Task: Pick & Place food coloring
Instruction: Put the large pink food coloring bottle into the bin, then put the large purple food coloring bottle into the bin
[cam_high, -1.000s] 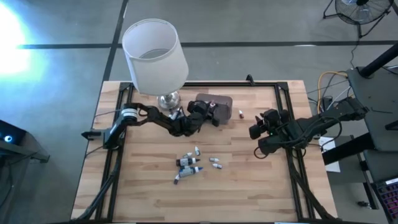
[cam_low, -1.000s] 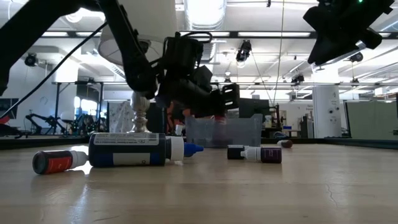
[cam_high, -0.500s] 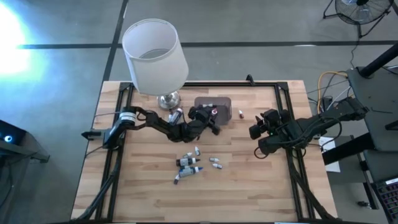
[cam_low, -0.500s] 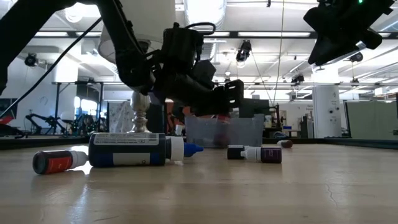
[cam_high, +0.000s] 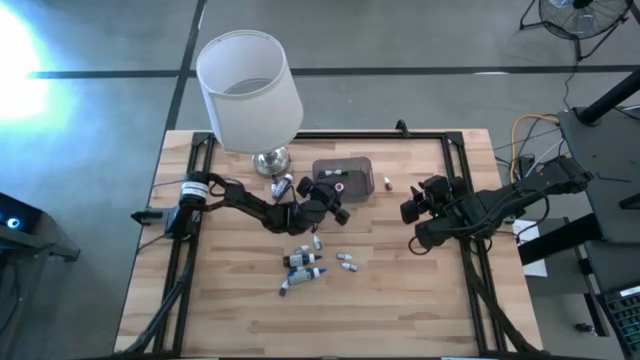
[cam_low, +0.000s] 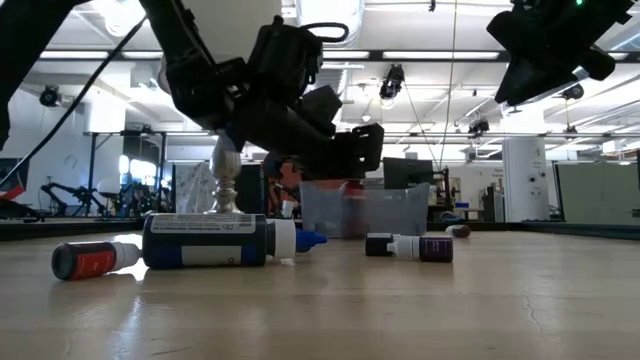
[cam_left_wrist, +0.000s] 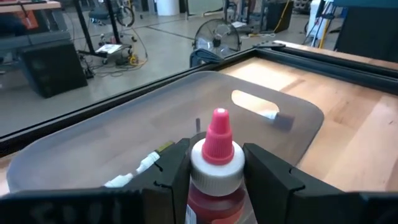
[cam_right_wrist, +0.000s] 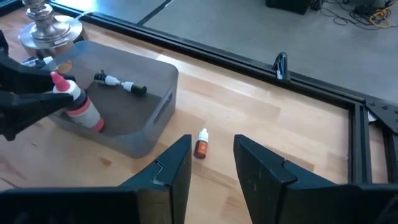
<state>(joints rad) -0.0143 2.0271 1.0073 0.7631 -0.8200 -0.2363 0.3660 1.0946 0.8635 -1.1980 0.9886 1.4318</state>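
High view: the left gripper (cam_high: 334, 192) sits at the near edge of the translucent grey plastic box (cam_high: 345, 166); the right gripper (cam_high: 411, 212) waits, parted and empty.

Left wrist view: its fingers (cam_left_wrist: 171, 171) flank a pink-capped red dropper bottle (cam_left_wrist: 215, 177), standing upright between them.

Right wrist view: that bottle (cam_right_wrist: 78, 106) stands inside the box.

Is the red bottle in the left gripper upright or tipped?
Upright: the red bottle stands between the left gripper fingers, pink cap up, at the grey box.
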